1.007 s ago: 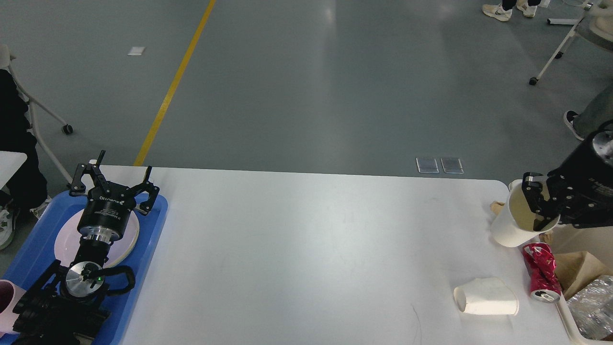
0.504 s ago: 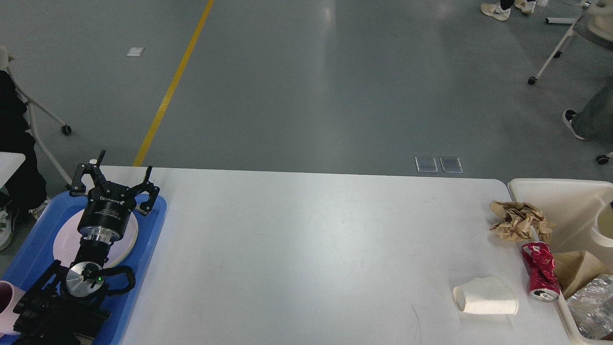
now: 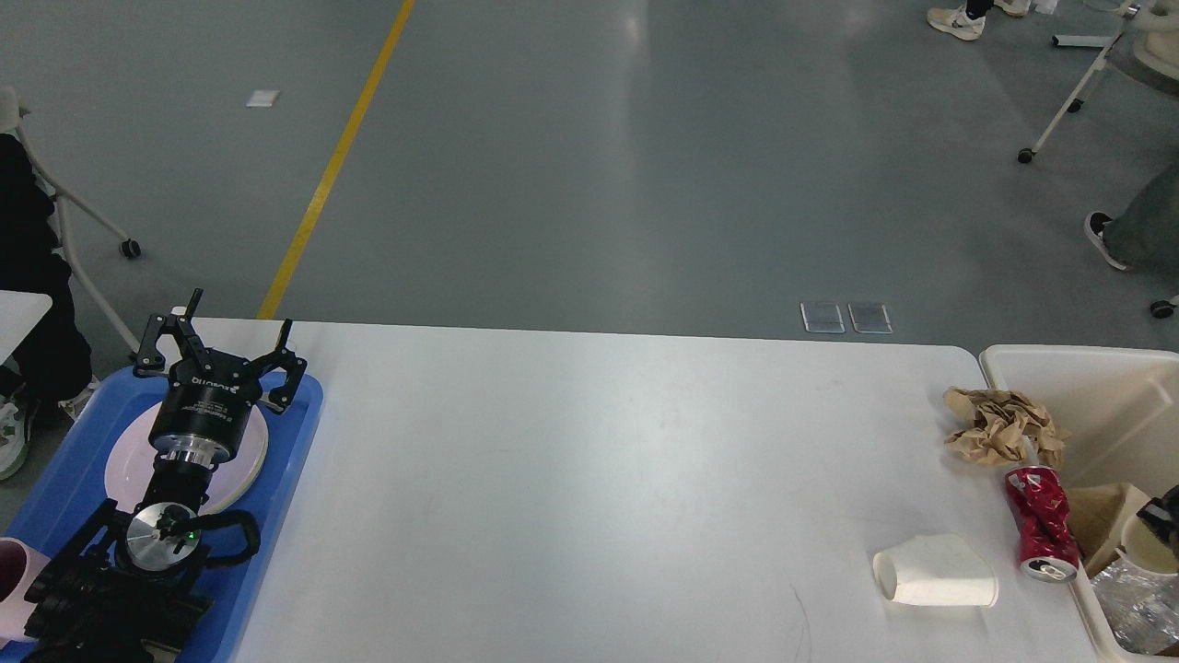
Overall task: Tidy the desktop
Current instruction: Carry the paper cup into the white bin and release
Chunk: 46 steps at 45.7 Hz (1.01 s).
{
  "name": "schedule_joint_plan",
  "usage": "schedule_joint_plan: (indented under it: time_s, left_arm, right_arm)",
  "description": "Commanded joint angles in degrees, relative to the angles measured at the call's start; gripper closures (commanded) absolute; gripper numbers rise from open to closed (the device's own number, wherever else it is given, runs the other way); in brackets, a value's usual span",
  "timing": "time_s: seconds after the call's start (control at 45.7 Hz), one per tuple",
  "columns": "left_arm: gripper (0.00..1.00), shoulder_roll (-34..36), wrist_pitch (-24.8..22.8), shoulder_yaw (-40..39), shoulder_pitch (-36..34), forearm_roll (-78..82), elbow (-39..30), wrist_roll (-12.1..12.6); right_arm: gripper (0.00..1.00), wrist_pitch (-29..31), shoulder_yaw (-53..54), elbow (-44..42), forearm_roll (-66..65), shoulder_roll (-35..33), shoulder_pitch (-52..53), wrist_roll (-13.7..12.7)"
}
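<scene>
The white desktop (image 3: 571,479) fills the middle of the head view. Near its right end lie a crumpled brown paper wad (image 3: 1002,426), a crushed red can (image 3: 1041,525) and a white paper cup (image 3: 935,580) on its side. My left gripper (image 3: 226,336) stands open over a pale plate (image 3: 244,460) in the blue tray (image 3: 295,433), holding nothing. Only a small black piece of my right gripper (image 3: 1163,509) shows at the right edge. It is low in the cream bin (image 3: 1078,387), against the rim of another white cup (image 3: 1142,550). Its fingers are hidden.
The bin also holds brown paper (image 3: 1096,516) and crinkled foil (image 3: 1133,603). A pink cup (image 3: 11,575) sits at the tray's near left corner. Beyond the table's far edge is grey floor with a yellow line (image 3: 332,166). Chair legs and people's feet are at the far right.
My right arm carried the white cup off the table's right corner, out of view, then down into the bin. The left arm has not moved.
</scene>
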Motion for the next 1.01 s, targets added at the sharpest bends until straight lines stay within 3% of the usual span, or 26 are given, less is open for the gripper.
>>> schedule_joint_plan:
  time_s: [0.0,0.263,0.285,0.416,0.438,0.788,0.985]
  left_arm:
    - [0.04,0.0,0.1,0.0,0.0,0.0,0.0,0.0]
    - [0.04,0.0,0.0,0.0,0.0,0.0,0.0,0.0]
    - [0.04,0.0,0.1,0.0,0.0,0.0,0.0,0.0]
    - [0.04,0.0,0.0,0.0,0.0,0.0,0.0,0.0]
    - [0.04,0.0,0.0,0.0,0.0,0.0,0.0,0.0]
    - [0.04,0.0,0.0,0.0,0.0,0.0,0.0,0.0]
    - [0.04,0.0,0.0,0.0,0.0,0.0,0.0,0.0]
  right_arm:
    - [1.0,-3.9,-0.2,-2.3,0.0,2.9,-3.5,-0.1]
    - [1.0,-4.8,-0.6,-2.4,-0.1,2.9,-3.7,-0.2]
    - [0.95,-4.9,-0.6,-2.5,-0.1,2.7,-3.7,-0.2]
    - [0.11,-8.8,-0.5,-2.5,-0.2,2.6,-3.6,-0.2]
    - [0.01,-9.5,-0.5,-2.5,-0.2,2.6,-3.6,-0.2]
    - [0.0,-9.7,-0.1,-1.4,0.0,1.5,-2.6,-0.2]
    - [0.0,-5.6,0.0,0.3,0.1,-1.4,1.6,-0.4]
